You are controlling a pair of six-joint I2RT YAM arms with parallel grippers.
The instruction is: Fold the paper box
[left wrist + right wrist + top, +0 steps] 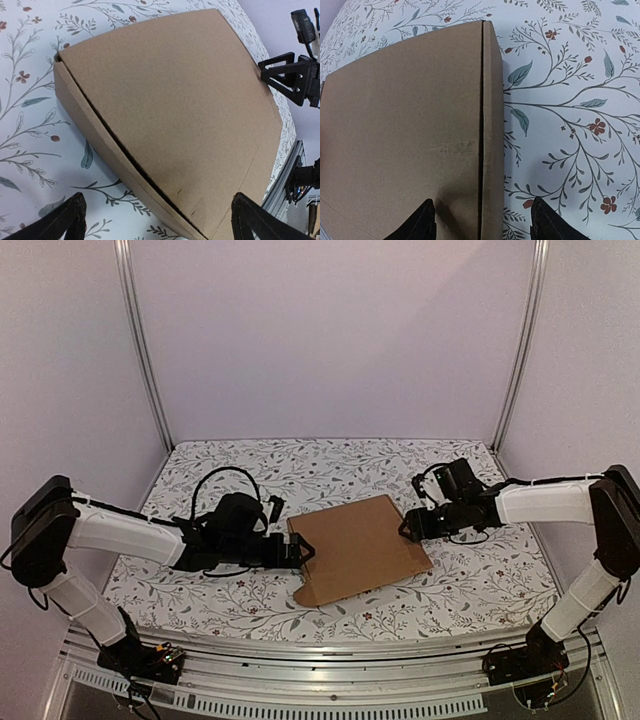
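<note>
The paper box point(360, 548), a plain brown cardboard shape folded shut into a shallow rectangle, is lying flat near the middle of the table point(480, 580), whose white covering is printed with leafy sprigs and small red flowers. It is sitting turned at an angle, one corner pointing toward the far side. In the left wrist view the paper box point(185, 110) is showing a thin dark gap running along the side where its top panel is meeting the wall below. In the right wrist view the paper box point(405, 135) is showing a straight seam between the top panel and a narrow strip along its edge. The black left tool point(300, 552) is hovering at the box's left edge with its jaws spread wide and gripping nothing, and the box is filling the space ahead of the left tool point(157, 220). The black right tool point(410, 528) is moving at the opposite edge, jaws parted but closing. One finger of the right tool point(482, 222) is reaching over the cardboard and the other over the patterned table, holding nothing.
</note>
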